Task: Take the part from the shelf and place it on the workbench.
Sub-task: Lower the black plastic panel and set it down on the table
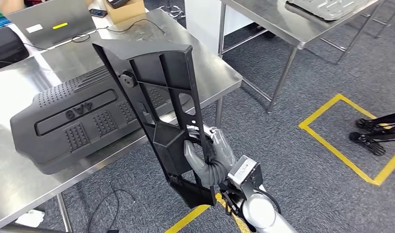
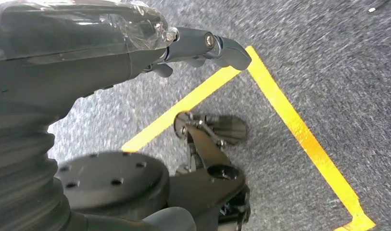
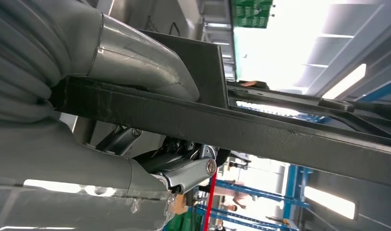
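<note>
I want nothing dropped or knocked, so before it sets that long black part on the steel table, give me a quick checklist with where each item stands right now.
1. Grip on the long black part: ok. The right hand holds it near its lower end, thumb over a rib in the right wrist view.
2. Part over the workbench: ok in part. Its upper end hangs above the table; the held end is off the edge.
3. Landing spot: not ok. The big black ribbed cover fills the near part of the table.
4. Height above that cover: cannot tell.
5. Left hand out of the way: ok, hanging over the carpet, holding nothing.
6. Part level for laying down: not ok, it stands steeply tilted.
</note>
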